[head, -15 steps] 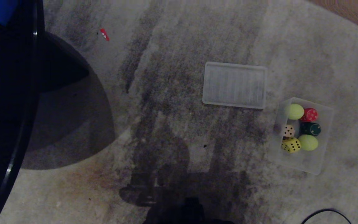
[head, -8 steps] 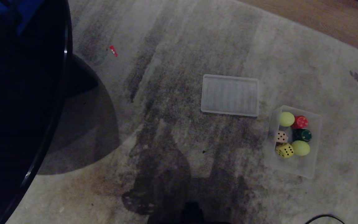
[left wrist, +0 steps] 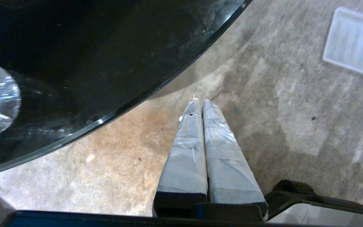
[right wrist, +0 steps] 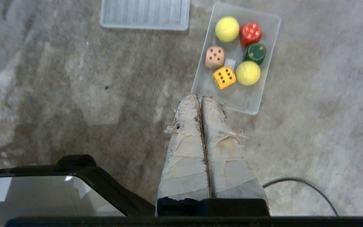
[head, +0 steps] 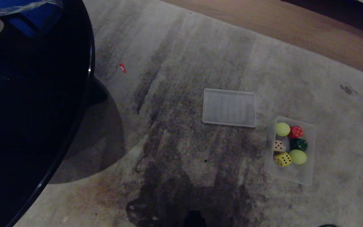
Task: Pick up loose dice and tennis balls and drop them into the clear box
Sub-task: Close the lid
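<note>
While both grippers, left (left wrist: 199,101) and right (right wrist: 200,96), hang pressed shut and empty, you see the clear box (right wrist: 206,83) of dice (right wrist: 224,77) and tennis balls (right wrist: 248,72) just beyond the right fingertips.

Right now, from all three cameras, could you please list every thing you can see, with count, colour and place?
clear box: one, translucent whitish, on the carpet at the head view's right
tennis balls: two, yellow-green, inside the clear box
dice: four, red, dark green, beige, yellow, inside the clear box
lid: one, translucent whitish, flat on the carpet beside the box
table: one, black, glossy, round-edged, at the left
red scrap: one, small, on the carpet near the table
carpet: one, grey, stained
wood floor: brown strip beyond the carpet
left gripper: grey-taped, jaws together, above the carpet
right gripper: pale-taped, jaws together, near the box
</note>
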